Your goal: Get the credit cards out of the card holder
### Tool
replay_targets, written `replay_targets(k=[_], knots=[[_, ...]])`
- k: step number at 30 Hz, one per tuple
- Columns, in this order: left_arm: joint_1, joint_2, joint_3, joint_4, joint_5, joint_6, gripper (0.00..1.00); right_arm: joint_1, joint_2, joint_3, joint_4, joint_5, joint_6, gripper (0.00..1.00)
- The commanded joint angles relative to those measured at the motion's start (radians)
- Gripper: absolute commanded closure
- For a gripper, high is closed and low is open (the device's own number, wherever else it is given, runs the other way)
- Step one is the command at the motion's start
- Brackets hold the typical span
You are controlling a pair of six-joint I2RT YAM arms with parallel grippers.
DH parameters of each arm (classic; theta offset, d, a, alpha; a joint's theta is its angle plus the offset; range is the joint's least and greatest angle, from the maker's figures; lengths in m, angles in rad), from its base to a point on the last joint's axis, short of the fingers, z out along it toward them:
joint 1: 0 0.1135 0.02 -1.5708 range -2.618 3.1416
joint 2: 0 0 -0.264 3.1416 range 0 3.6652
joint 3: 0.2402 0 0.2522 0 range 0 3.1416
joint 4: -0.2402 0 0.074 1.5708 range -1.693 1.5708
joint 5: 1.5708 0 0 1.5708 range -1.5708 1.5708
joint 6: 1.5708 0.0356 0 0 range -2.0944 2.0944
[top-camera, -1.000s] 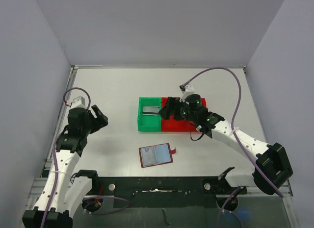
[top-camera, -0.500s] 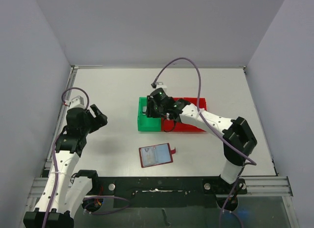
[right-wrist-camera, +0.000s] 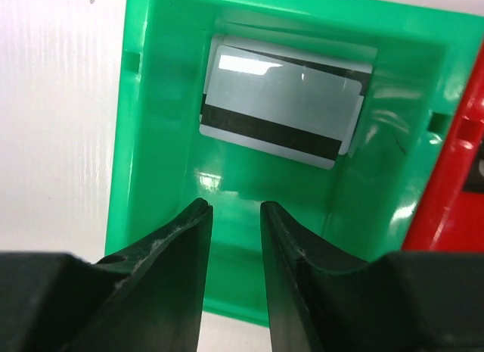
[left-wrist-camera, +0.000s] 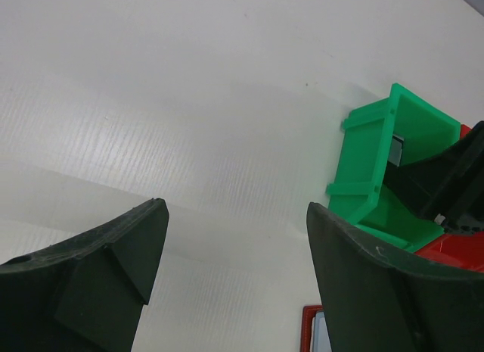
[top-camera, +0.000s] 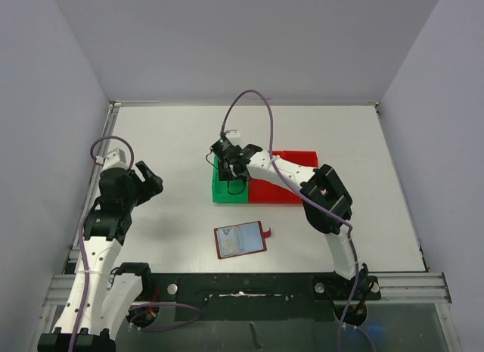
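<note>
Right wrist view: a silver-grey credit card (right-wrist-camera: 281, 110) with a black stripe lies flat at the far end of the green bin (right-wrist-camera: 144, 140). An offset edge beneath it may be a 2nd card; I cannot tell for sure. The right gripper (right-wrist-camera: 233, 216) hangs over the bin's near end, fingers drawn close with a narrow gap and nothing between them.

In the top external view the card holder (top-camera: 240, 240) lies open on the table (top-camera: 166, 140) just below the bins. It has a dark red border, a pale blue-grey inside and a red tab (top-camera: 268, 232) on its right. The left gripper (top-camera: 149, 182) hovers at the table's left side, fingers spread wide and empty.

1 second ago the right gripper stood over the red bin (top-camera: 291, 187), arm stretched rightward; now it is above the green one, elbow folded. The holder has not moved.

From above, the gripper hides the card, and what the holder's pockets contain is too small to make out.
</note>
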Motion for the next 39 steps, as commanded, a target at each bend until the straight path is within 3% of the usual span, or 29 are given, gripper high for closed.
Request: replay_targets(k=[1, 14, 18, 24, 30, 39], knots=[[0.008, -0.025, 0.012, 0.045, -0.018, 0.014, 0.27, -0.001, 0.041, 0.104, -0.055, 0.045, -0.027, 0.67], [0.009, -0.012, 0.012, 0.044, 0.006, 0.018, 0.27, -0.023, 0.155, 0.166, -0.043, 0.021, 0.009, 0.69], [0.01, -0.018, 0.011, 0.042, -0.001, 0.017, 0.27, -0.018, 0.216, 0.205, -0.09, 0.114, 0.058, 0.72], [0.01, -0.017, 0.015, 0.036, 0.001, 0.02, 0.27, -0.031, 0.214, 0.129, -0.054, 0.172, 0.099, 0.71], [0.01, -0.031, 0.018, 0.02, -0.001, 0.02, 0.27, -0.035, 0.215, 0.093, 0.021, 0.193, 0.05, 0.7], [0.009, -0.046, 0.013, 0.016, 0.001, 0.018, 0.27, -0.027, 0.224, 0.108, 0.054, 0.199, -0.049, 0.61]])
